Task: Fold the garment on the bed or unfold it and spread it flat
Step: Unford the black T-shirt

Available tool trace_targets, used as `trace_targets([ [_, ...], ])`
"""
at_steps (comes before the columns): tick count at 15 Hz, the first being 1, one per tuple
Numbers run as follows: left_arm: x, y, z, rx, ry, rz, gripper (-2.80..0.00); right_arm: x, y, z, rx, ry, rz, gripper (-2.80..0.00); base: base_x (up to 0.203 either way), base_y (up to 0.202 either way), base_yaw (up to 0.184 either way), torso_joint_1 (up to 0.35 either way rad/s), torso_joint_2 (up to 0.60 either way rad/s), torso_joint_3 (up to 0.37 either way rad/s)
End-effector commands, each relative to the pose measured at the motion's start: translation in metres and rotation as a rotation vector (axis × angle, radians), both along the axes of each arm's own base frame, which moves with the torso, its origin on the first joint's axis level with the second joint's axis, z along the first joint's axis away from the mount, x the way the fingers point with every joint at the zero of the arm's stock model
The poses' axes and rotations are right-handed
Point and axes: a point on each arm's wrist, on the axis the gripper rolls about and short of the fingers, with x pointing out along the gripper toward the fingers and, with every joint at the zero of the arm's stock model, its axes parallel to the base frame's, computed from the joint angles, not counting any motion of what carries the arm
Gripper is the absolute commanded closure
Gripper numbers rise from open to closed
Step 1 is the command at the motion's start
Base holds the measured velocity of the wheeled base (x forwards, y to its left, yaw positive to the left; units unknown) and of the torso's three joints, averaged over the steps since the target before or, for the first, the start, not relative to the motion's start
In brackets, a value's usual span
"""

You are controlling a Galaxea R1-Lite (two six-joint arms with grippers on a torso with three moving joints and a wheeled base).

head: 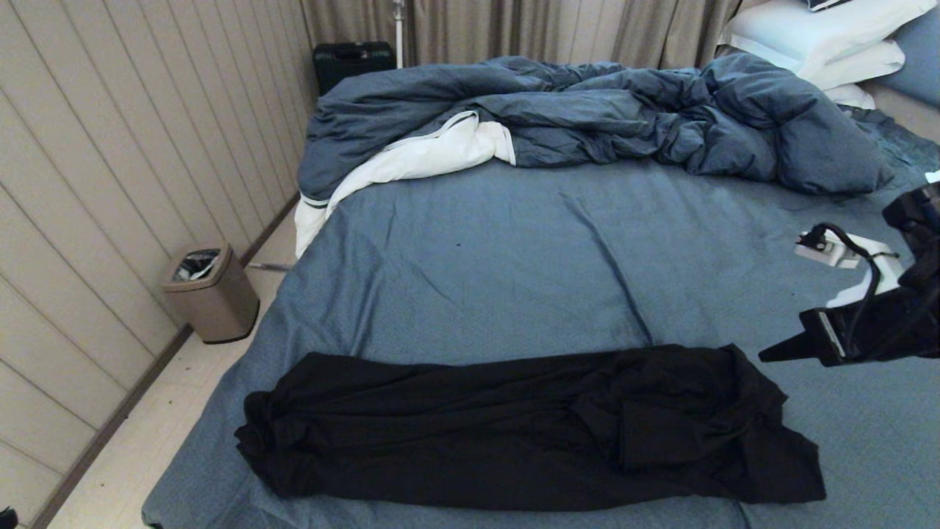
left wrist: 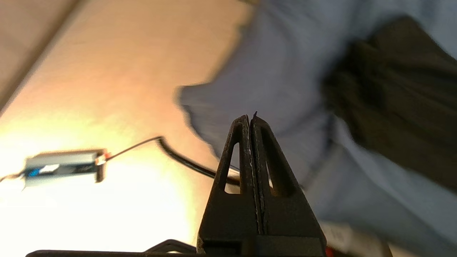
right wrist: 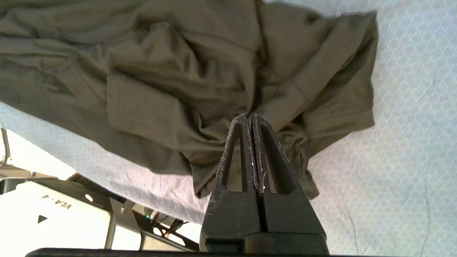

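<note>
The shirt (head: pixel 529 426) lay bunched crosswise on the bed (head: pixel 514 272), its end just beside the nearer right end effector (head: pixel 767 355), closed and empty.

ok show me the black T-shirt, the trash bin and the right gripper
T-shirt (head: pixel 514 426): head view, middle of the bunched cloth.
Trash bin (head: pixel 217 305): head view, front wall.
Right gripper (right wrist: pixel 252 117): right wrist view, closed fingertips.
</note>
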Motion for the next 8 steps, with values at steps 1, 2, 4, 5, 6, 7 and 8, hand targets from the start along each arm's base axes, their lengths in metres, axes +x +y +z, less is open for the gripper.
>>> trace_targets([
  [1, -0.008, 0.005, -0.002, 0.000, -0.026, 0.101, 0.00, -0.002, 0.001, -0.001, 0.003, 0.008, 0.003, 0.00, 0.000, 0.000, 0.000, 0.000, 0.00, 0.000],
  [2, -0.016, 0.008, -0.002, 0.003, -0.051, 0.134, 0.00, -0.001, 0.001, -0.002, 0.004, 0.011, 0.005, 0.00, 0.000, 0.000, 0.000, 0.000, 0.00, 0.000],
  [4, -0.034, 0.013, -0.007, 0.019, -0.063, 0.166, 0.00, 0.000, 0.004, -0.003, 0.005, 0.014, 0.018, 0.00, 0.000, 0.000, 0.000, 0.000, 0.00, 0.000],
  [5, -0.041, 0.014, -0.010, 0.023, -0.068, 0.181, 0.00, 0.001, 0.005, -0.004, 0.006, 0.012, 0.020, 0.00, 0.000, 0.000, 0.000, 0.000, 0.00, 0.000],
  [6, -0.049, 0.015, -0.013, 0.027, -0.084, 0.205, 0.00, 0.000, 0.005, -0.003, 0.005, 0.010, 0.019, 0.00, 0.000, 0.000, 0.000, 0.000, 0.00, 0.000],
  [7, -0.058, 0.016, -0.018, 0.035, -0.096, 0.231, 0.00, -0.001, 0.005, -0.003, 0.005, 0.008, 0.018, 0.00, 0.000, 0.000, 0.000, 0.000, 0.00, 0.000],
  [8, -0.065, 0.016, -0.024, 0.045, -0.097, 0.256, 0.00, -0.001, 0.005, -0.003, 0.004, 0.007, 0.018, 0.00, 0.000, 0.000, 0.000, 0.000, 0.00, 0.000],
])
